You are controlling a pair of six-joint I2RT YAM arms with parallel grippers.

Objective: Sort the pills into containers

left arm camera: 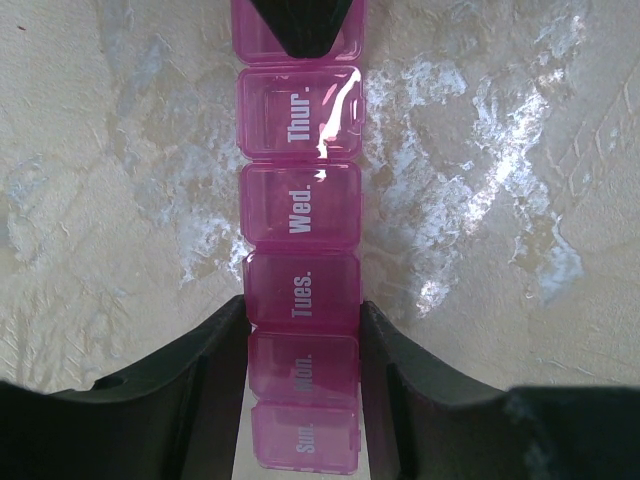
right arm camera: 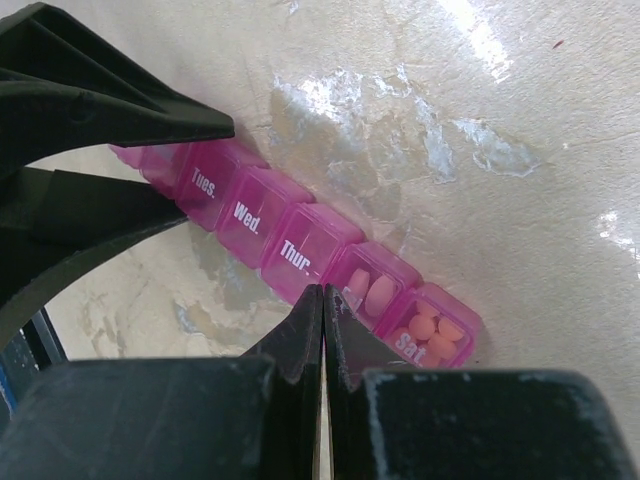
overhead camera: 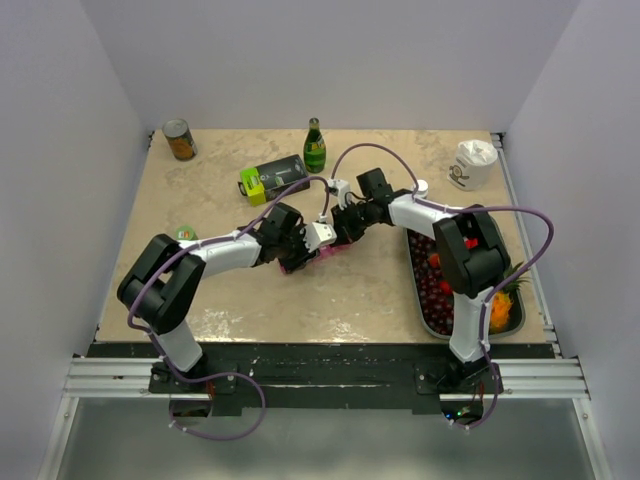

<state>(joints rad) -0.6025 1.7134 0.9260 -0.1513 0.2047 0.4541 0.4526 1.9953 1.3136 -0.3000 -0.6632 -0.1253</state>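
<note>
1. Beige marbled table [overhead camera: 370, 290] between white walls, with the pink strip [overhead camera: 300, 264] lying near its middle
2. Only the top view shows what stands around the strip:
   - one can [overhead camera: 179, 139] well behind it to the left
   - one green bottle [overhead camera: 315, 146] behind it
   - one black-and-lime box [overhead camera: 272, 178] between the bottle and the strip
   - one white cup [overhead camera: 472, 163] far off to its back right
   - one grey tray [overhead camera: 520, 316] of fruit [overhead camera: 430, 290] to its right
   - one small green disc [overhead camera: 186, 232] to its left
3. That view hides most of the strip under the two wrists, and no label can be read there
4. The left wrist view looks along the strip, with five labels legible: Sun, Mon, Tues, Wed, Thur
5. In that view the left gripper [left arm camera: 303, 320] is clamped on the strip, a finger [left arm camera: 200, 360] against each long side at Mon and Tues
6. A sixth compartment, beyond Thur, sits half under the dark tip of the right gripper [right arm camera: 322, 298]
7. Only the right wrist view shows the far end, Sat and its neighbour, and only there do pills [right arm camera: 430, 328] appear
8. Two oblong pink pills lie in the neighbour and four or five round ones in Sat; I cannot tell whether those lids are up
9. The right gripper's fingers are pressed together with nothing between them, their tip at the edge of Sat's neighbour
10. The two wrist views together give seven compartments
</note>
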